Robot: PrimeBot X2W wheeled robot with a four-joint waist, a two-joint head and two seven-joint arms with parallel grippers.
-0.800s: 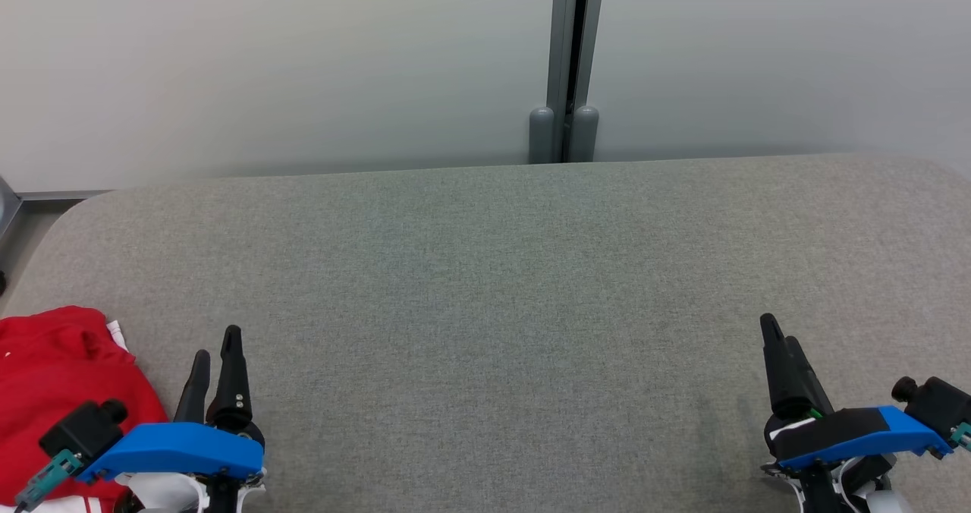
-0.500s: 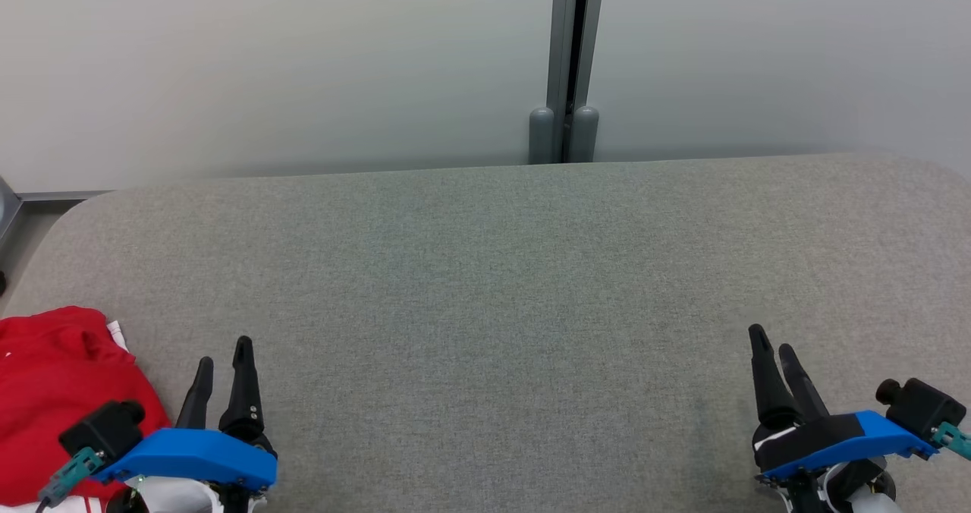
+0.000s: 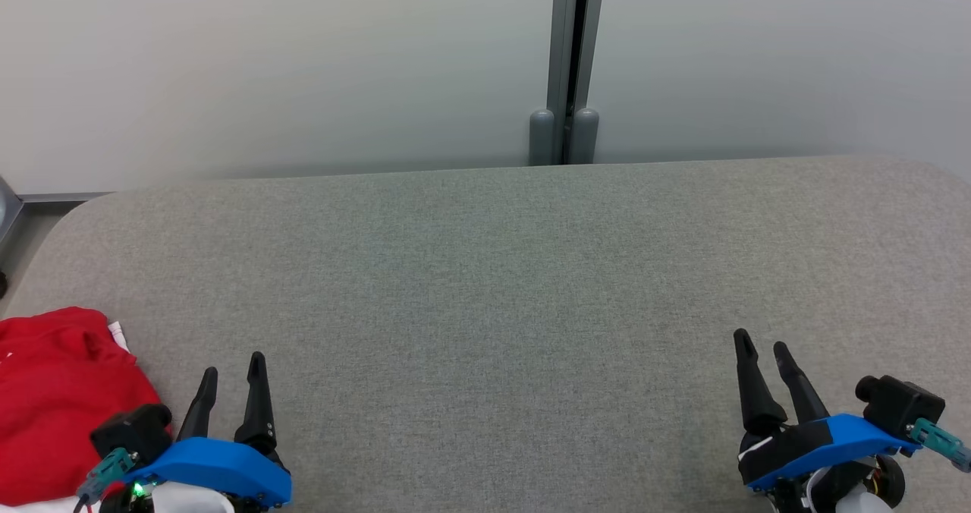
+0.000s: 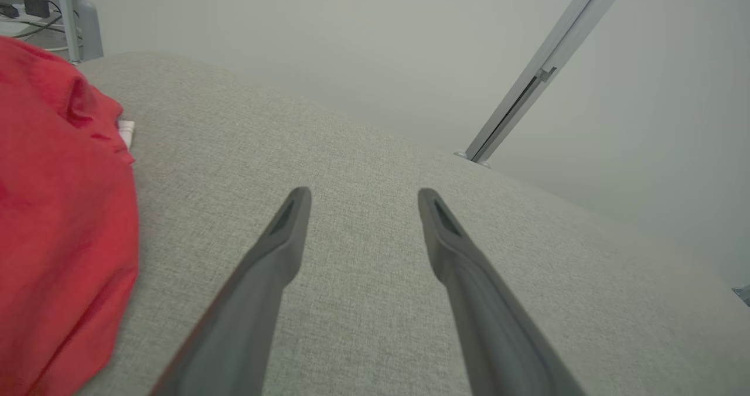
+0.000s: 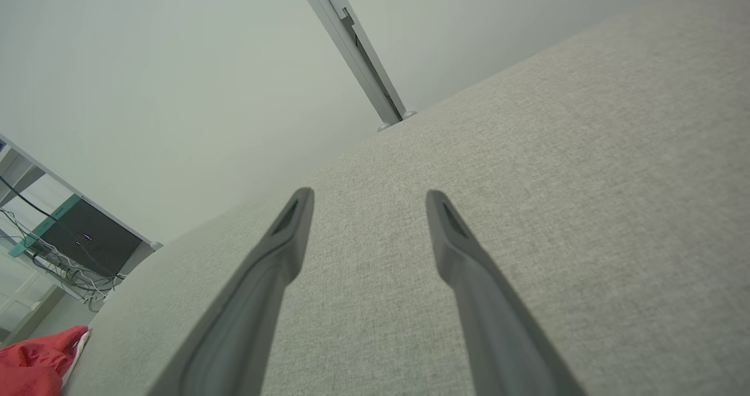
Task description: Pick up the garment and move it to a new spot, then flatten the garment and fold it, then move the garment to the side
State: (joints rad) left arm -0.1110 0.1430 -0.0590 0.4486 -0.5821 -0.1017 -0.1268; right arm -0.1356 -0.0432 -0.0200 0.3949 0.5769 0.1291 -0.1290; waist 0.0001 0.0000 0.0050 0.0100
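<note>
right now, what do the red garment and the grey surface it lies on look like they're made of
Red garment: soft matte cloth, probably a cotton-like knit; it slumps in loose folds with no sheen.
Grey surface: woven upholstery-type fabric, matte; a fine heathered weave shows in the wrist views, and the rounded edges hint at padding beneath.

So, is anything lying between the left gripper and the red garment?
No: the left wrist view shows bare grey padded surface between the left gripper and the red garment.
</note>
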